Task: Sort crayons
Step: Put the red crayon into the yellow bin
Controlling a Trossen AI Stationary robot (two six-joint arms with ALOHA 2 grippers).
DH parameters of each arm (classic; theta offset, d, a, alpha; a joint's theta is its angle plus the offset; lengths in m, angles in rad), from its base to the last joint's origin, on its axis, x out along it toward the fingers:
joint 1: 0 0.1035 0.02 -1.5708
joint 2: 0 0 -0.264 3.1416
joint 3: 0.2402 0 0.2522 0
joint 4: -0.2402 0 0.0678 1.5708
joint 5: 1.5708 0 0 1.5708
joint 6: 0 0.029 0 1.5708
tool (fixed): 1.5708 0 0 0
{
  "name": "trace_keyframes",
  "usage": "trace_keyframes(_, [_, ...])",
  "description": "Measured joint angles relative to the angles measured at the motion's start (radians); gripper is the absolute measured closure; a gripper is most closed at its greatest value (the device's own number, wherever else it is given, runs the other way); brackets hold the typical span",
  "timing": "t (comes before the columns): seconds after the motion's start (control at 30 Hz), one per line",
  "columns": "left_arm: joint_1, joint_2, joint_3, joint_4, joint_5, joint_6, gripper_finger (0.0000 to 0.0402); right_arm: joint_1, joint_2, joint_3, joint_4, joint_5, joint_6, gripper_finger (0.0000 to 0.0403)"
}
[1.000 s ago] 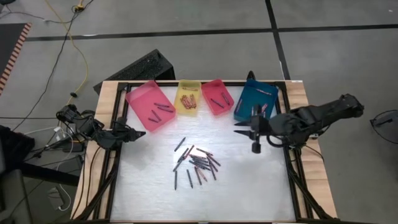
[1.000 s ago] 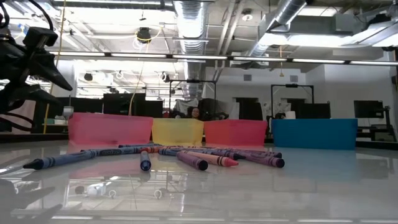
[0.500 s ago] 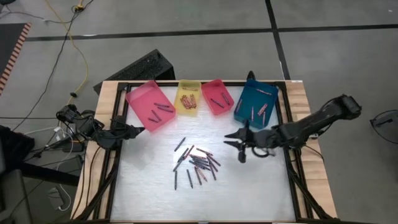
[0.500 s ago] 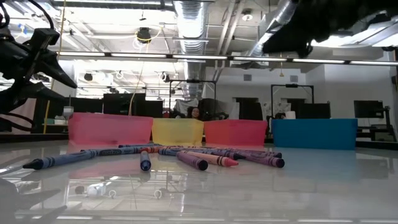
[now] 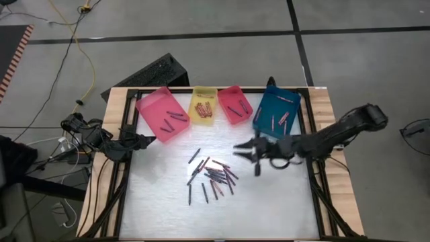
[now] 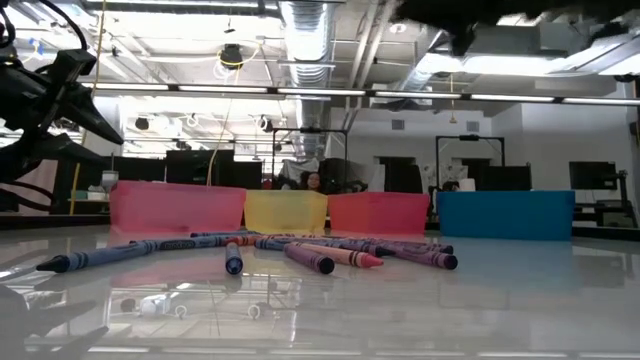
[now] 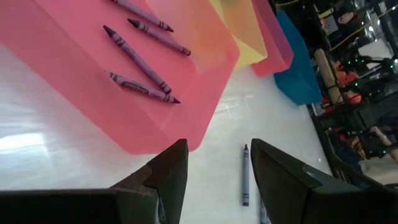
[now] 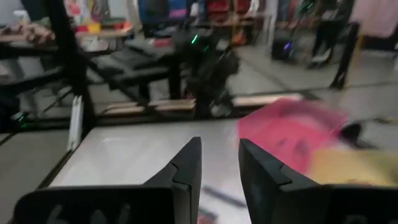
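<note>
Several loose crayons (image 5: 213,176), purple, dark blue, pink and black, lie flat in a heap at the table's middle; they also show in the low view (image 6: 300,252). My right gripper (image 5: 238,149) is open and empty above the table, just right of and beyond the heap; its own view (image 8: 219,162) shows the gap between its fingers. My left gripper (image 5: 152,142) is open and empty at the table's left, by the pink tray's near corner (image 7: 186,140). One crayon (image 7: 245,177) lies on the table ahead of it.
Four trays stand in a row along the far edge: pink (image 5: 161,113), yellow (image 5: 203,105), red (image 5: 234,103) and blue (image 5: 276,111), each with crayons inside. Bare table lies near and right of the heap. A black frame (image 5: 316,181) runs round the table.
My right gripper has gone from beside the blue tray toward the table's left and a little toward its near edge, closing on the heap of crayons. It has stayed open and empty.
</note>
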Motion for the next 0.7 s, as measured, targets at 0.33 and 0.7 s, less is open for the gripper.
trace_keyframes(0.33, [0.000,0.000,0.000,-0.002,-0.018,0.004,0.0236,-0.002,-0.548,0.001,-0.638,0.169,0.087,0.0296])
trace_keyframes(0.7, [0.002,0.000,-0.017,-0.022,-0.048,-0.051,0.0236,0.026,-0.610,-0.134,-0.784,0.194,0.308,0.0296])
